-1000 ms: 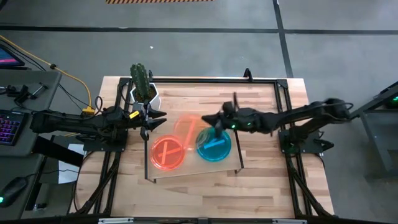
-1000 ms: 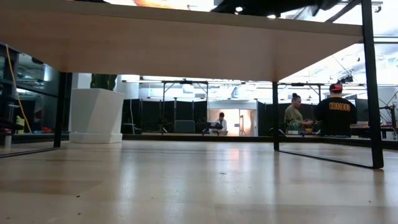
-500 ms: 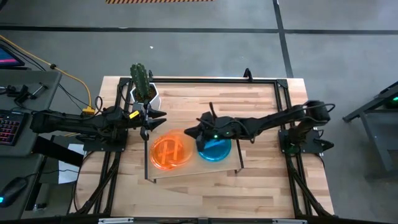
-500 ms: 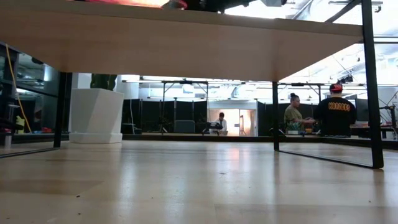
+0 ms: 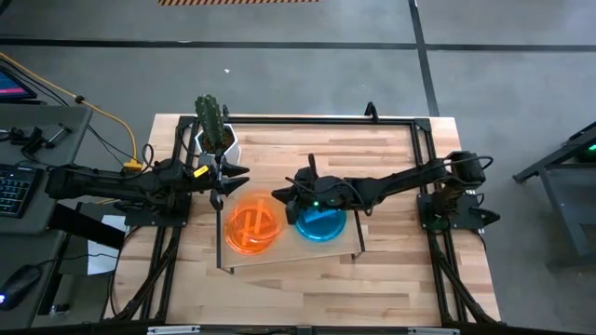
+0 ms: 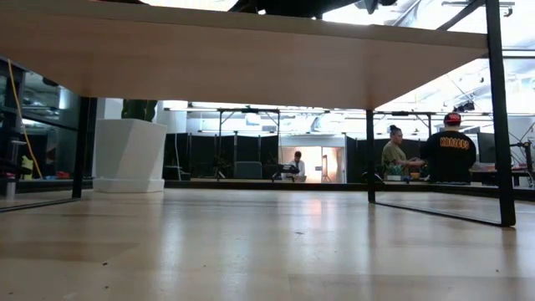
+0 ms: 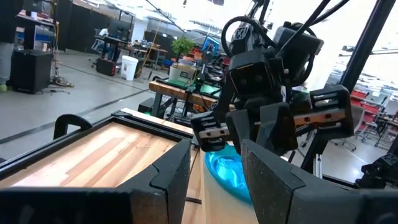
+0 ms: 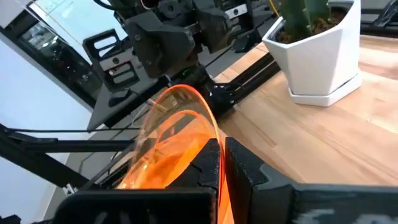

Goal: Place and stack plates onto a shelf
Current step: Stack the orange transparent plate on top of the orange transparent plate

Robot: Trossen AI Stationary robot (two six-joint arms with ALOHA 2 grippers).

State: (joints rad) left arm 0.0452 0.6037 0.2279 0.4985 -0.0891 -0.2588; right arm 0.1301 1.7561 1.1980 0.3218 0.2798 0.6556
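We read this as the stacking step: the right gripper (image 5: pixel 279 198) holds a round translucent orange plastic plate (image 8: pixel 171 146) by its rim, the dark fingers (image 8: pixel 208 165) pinched shut on the edge in the right wrist view. From above, an orange disc (image 5: pixel 253 224) lies on the left half of the low light-wood shelf board (image 5: pixel 289 256) (we cannot tell whether that is one plate or two overlapping). A teal-blue translucent plate (image 5: pixel 321 221) sits just beside it on the right half, under the right arm. Next we judge the plate must be levelled, lowered onto the stack, then released. The left gripper (image 5: pixel 240 174) waits near the shelf's far left corner with its jaws apart, close enough to crowd the drop. Beyond it stands a white faceted cactus pot (image 5: pixel 216 140), clear of the shelf
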